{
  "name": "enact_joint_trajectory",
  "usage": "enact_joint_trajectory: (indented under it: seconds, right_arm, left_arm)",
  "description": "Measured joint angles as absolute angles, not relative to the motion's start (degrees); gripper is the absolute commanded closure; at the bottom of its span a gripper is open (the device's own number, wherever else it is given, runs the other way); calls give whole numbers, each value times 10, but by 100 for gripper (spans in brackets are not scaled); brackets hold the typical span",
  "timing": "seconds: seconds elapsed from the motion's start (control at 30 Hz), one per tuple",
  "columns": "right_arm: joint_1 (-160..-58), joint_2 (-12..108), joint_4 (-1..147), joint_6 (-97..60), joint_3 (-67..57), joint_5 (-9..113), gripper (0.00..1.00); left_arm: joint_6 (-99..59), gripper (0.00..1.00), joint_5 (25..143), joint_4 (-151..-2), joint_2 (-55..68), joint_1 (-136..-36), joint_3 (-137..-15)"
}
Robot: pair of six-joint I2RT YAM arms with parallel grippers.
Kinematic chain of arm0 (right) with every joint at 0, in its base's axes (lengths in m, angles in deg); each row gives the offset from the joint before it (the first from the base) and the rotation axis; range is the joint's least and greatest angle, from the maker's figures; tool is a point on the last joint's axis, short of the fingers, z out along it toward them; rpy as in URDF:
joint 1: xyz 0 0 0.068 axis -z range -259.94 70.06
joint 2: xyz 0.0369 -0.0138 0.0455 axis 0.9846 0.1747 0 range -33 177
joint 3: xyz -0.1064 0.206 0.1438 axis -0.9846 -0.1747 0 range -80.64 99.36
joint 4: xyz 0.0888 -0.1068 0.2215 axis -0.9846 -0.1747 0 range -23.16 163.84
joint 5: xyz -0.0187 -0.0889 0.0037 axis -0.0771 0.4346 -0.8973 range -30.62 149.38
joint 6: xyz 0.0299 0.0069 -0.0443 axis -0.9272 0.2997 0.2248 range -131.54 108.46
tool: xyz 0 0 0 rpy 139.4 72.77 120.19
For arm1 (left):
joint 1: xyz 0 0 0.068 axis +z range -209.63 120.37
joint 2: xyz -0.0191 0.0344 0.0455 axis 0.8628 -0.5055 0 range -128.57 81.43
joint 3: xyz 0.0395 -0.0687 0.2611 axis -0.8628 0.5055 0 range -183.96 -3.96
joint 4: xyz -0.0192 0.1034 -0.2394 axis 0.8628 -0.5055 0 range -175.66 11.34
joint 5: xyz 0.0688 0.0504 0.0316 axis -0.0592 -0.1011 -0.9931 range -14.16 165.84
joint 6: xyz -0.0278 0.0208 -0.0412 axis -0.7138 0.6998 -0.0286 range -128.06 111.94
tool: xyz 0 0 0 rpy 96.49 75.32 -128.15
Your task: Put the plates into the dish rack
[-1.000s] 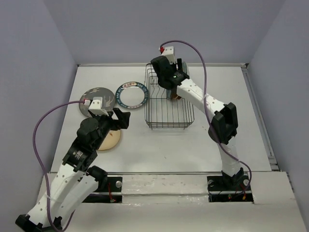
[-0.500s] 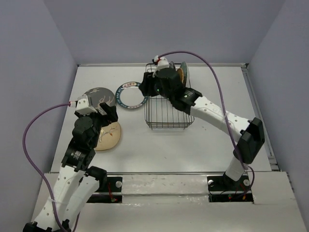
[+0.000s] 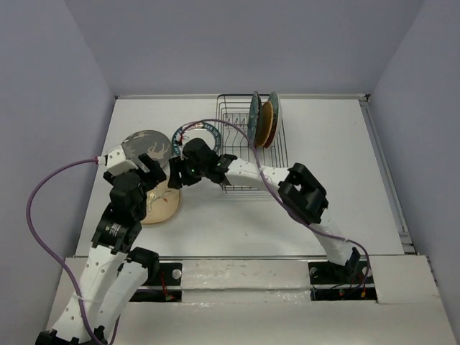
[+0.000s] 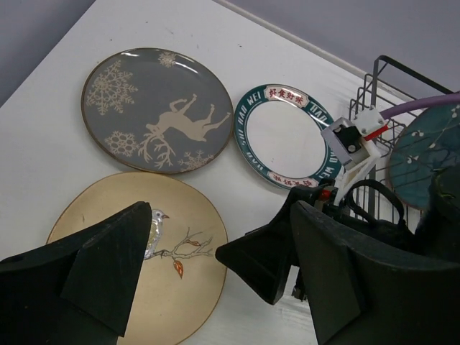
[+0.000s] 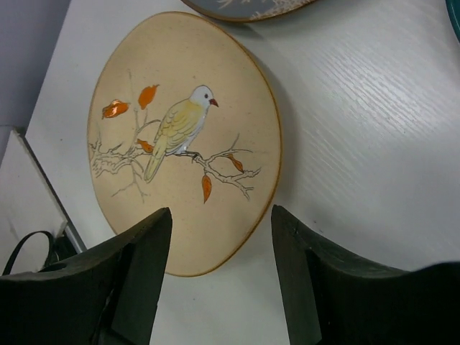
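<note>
The pale tan plate [image 5: 187, 136] with a bird painted on it lies flat on the table, also seen at tan plate [image 3: 162, 206]. My right gripper [image 5: 219, 244] hovers open just above it, one finger on either side of its rim. My left gripper [image 4: 190, 251] is open too, over the same plate's far edge, close beside the right gripper [image 3: 177, 175]. The grey patterned plate [image 4: 154, 108] and the white plate with a dark teal rim [image 4: 284, 136] lie flat behind. The dish rack [image 3: 248, 176] holds a dark teal plate [image 3: 254, 118] and an orange-brown plate [image 3: 267, 123] upright.
The right arm reaches leftward across the front of the rack, and its wrist camera mount [image 4: 352, 136] with a purple cable sits right next to my left gripper [image 3: 154, 171]. The table's left edge and side wall are close to the plates.
The right arm has left the rack's far end and swung left and down to the tan plate, leaving plates upright in the rack. The left gripper has shifted slightly left.
</note>
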State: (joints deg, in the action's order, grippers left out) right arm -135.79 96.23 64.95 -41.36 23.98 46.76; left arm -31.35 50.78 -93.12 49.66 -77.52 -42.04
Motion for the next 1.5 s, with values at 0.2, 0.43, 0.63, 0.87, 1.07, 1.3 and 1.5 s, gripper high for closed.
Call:
enact_joint_trajectory:
  seconds: [0.2,0.43,0.63,0.87,1.07,1.3,1.5]
  right_arm:
    - [-1358,1018,639,-448,268,479,37]
    - [-1364,1053,652,-481,283,485,50]
    - [-1364,1064,696,-527,268,472,74]
    - [-1363,1059,762,-588,219,475,93]
    - [-1368,991,780,-590,123,493,93]
    - [-1369,839,721,-499,73,577,93]
    - [-1330,780,627,-436,130,666,93]
  left_arm:
    - [-313,12,504,-939,502,-775,-420]
    - [-311,12,522,-932,501,-775,-420]
    - [-310,11,541,-923,513,-775,-419]
    - [-307,11,568,-909,520,-775,-419]
    - [-304,11,588,-904,540,-768,-419]
    - [-300,11,601,-900,575,-760,-419]
    - [-297,11,609,-895,626,-760,-418]
